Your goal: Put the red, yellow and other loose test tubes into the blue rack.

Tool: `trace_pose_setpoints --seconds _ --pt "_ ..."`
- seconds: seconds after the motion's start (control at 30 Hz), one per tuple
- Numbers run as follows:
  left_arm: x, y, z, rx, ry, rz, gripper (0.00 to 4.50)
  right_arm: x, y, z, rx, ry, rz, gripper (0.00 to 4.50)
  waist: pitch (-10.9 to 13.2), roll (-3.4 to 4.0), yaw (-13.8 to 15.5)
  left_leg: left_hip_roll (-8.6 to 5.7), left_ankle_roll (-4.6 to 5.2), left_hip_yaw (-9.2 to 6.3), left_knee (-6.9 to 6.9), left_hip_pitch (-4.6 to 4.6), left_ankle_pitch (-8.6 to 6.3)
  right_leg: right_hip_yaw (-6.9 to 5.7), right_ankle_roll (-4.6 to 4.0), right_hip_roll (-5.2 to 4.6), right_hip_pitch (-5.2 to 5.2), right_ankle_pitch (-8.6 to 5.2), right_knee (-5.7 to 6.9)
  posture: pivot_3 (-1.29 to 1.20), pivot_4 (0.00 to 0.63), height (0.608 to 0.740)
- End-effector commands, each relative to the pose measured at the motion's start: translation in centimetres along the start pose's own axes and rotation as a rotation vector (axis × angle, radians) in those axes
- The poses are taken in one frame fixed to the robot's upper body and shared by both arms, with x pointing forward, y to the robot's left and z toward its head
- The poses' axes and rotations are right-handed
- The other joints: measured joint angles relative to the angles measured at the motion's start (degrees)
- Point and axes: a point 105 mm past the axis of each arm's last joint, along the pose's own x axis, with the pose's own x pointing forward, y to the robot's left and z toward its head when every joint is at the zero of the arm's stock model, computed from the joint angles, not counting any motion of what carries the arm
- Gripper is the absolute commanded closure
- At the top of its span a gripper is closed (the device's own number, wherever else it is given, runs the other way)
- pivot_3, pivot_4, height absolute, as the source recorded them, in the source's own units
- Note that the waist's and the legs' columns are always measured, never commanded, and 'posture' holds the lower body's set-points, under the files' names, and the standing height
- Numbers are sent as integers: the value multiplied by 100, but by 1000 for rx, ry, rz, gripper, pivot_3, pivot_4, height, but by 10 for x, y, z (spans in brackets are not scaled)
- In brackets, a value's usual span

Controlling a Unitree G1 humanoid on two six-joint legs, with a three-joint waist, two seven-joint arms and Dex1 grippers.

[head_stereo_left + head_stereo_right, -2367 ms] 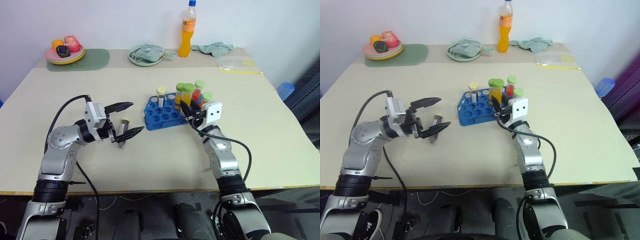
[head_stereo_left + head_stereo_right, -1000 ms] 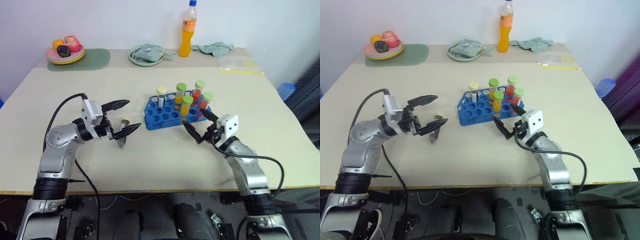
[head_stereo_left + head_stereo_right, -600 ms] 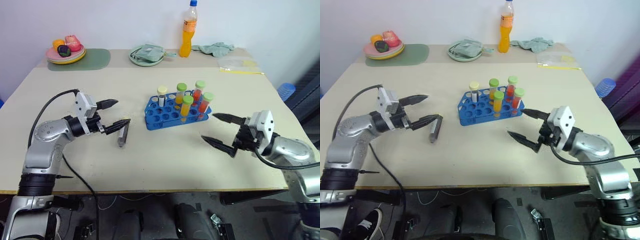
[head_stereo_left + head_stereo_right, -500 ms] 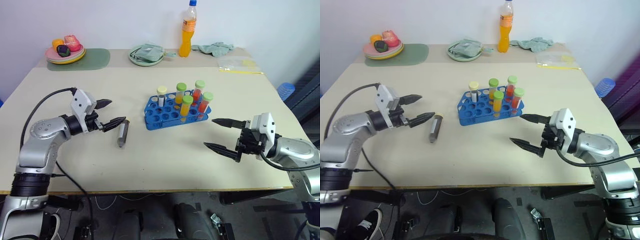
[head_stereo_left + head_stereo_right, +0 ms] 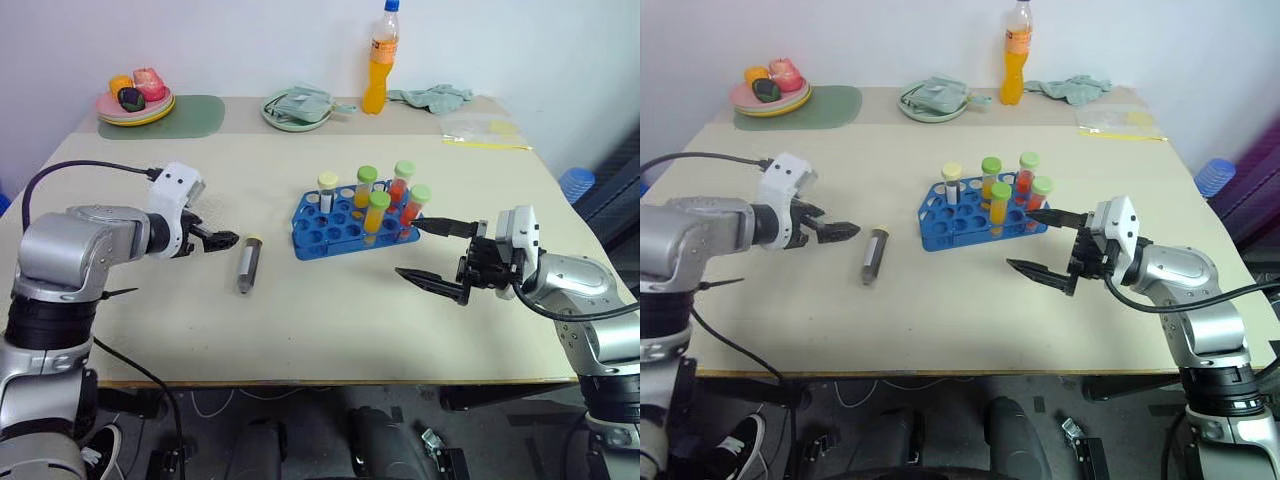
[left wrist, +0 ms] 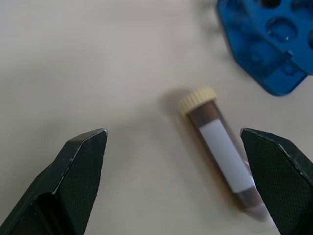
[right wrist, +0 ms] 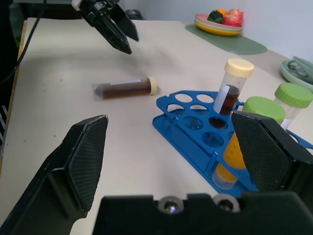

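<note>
Left end effector [image 5: 222, 238] hangs low, tilted downward, fingers spread wide and empty. Right end effector [image 5: 430, 254] is held level, pointing inward, fingers likewise parted, holding nothing.

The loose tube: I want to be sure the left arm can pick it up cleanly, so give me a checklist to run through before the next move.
1. Loose tube lying flat on the table, clear of the rack: ok.
2. Its cream cap on: ok.
3. Left end effector open, nothing in it: ok.
4. The tube lies between the left fingers in the left wrist view; whether they have come down to its level: not yet.
5. Right end effector open, to the right of the rack, away from the tube: ok.
6. Free holes in the rack beside the five standing tubes: ok.
</note>
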Motion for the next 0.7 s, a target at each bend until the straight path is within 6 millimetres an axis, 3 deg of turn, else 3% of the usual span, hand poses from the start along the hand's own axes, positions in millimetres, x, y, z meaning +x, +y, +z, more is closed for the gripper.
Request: trace_pose_setpoints --seconds 0.03,0.13,0.4,0.7 --pt "-6 -2 -1 -65 92 0 0 5 5 8 -26 -37 9 70 0 0 -20 0 0 -1 0 1 0 0 0 1 0 0 2 0 150 740" --pt "-2 -6 -2 -138 155 -95 0 11 9 8 -27 -49 16 70 0 0 -29 0 -1 -1 0 5 0 0 -1 2 -3 0 9 0 150 740" --pt "13 13 -3 -174 364 -16 0 21 10 8 -18 -60 23 70 0 0 -6 -5 -4 -1 1 1 2 0 -1 -1 -3 0 8 0 150 740" --pt "40 2 15 -130 415 -80 0 27 14 10 -7 -69 25 70 1 -1 15 -7 -4 1 3 -6 2 1 -1 0 -6 -1 4 0 150 740"
